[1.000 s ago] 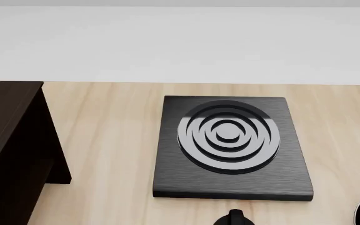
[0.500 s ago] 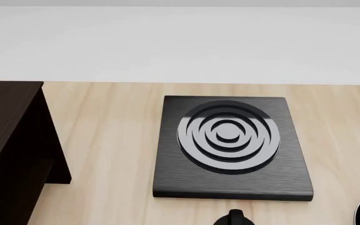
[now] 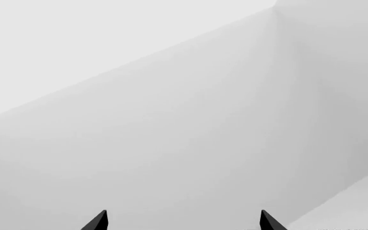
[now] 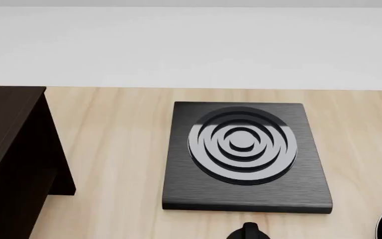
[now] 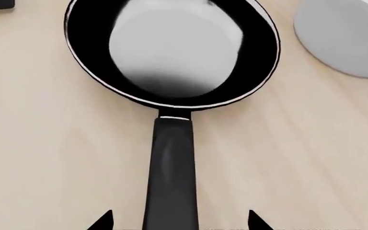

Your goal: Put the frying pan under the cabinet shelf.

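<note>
The frying pan [image 5: 171, 52] is seen lying flat on the light wooden table [image 5: 37, 158] in the right wrist view, its glossy black bowl ringed by a thin silvery rim. Its long axis is run from the bowl straight back toward the right gripper [image 5: 178, 221], so that the handle [image 5: 171, 177] is pointed at the camera and passes between the two dark fingertips [image 5: 101, 221]. The fingers are spread wide, one on each side of the handle, and no contact with it can be seen; nothing is held. Just beside the pan's bowl, a white pot [image 5: 347, 36] is stood on the table, apart from the rim.

In the head view, a square black stove plate [image 4: 246, 157] with concentric rings is set on the table beyond the pan, of which only a small dark part [image 4: 249, 231] is shown at the lower edge. The cabinet shelf [image 4: 8, 154] is placed well apart from the pan, off to the stove plate's left side.

The left gripper [image 3: 182, 221] is shown with its tips spread wide against plain pale walls, holding nothing.
</note>
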